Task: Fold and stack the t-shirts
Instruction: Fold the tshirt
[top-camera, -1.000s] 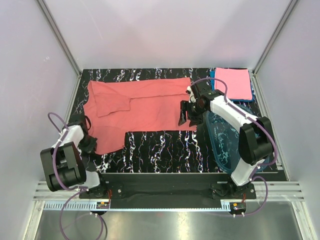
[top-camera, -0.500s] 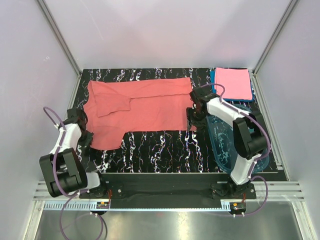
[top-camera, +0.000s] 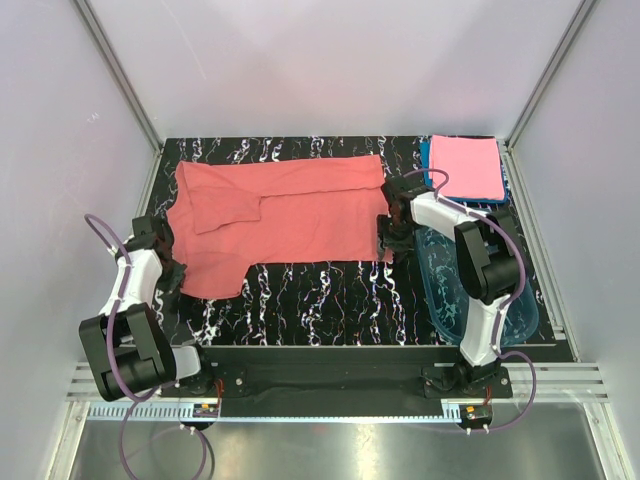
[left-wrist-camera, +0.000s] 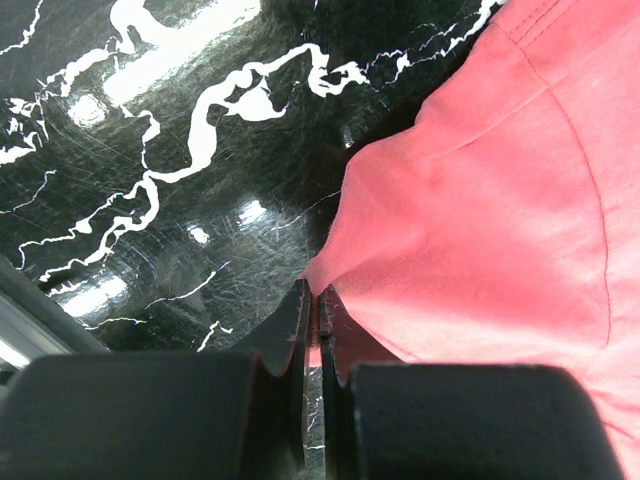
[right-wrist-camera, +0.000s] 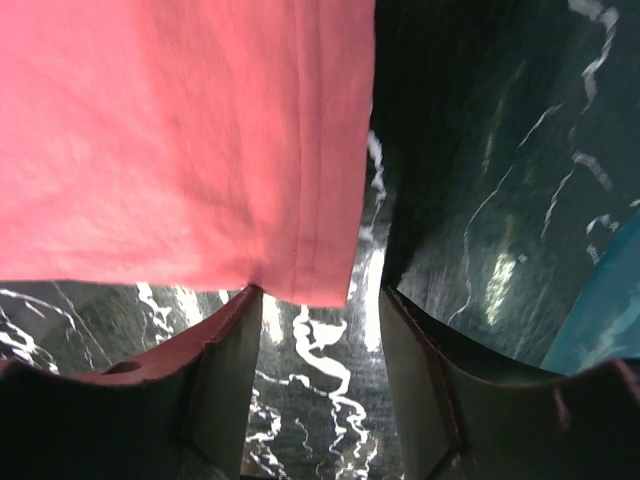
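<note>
The left gripper (left-wrist-camera: 312, 305) is closed, its two fingertips pressed together on a pinch of the coral shirt (top-camera: 290, 215) at the shirt's near left edge. The cloth rises in a small peak into the fingertips. From there it spreads away ahead and to the gripper's right, while the bare black marbled table (top-camera: 330, 300) lies ahead and to its left.

The right gripper (right-wrist-camera: 318, 310) stands open. The shirt's near right corner, with its stitched hem, lies on the table between the two fingers, and neither finger visibly touches the cloth. The rest of the shirt runs off ahead and to the left of this gripper. The blue plastic tub (top-camera: 445, 275) is just on its right.

Between the two grippers the coral shirt lies mostly flat across the far half of the table, one flap turned over on itself nearer the left gripper. Beyond the right gripper, in the far right corner, a pink shirt (top-camera: 467, 167) folded square rests on a folded blue shirt (top-camera: 425, 160), only the edges of which show.
</note>
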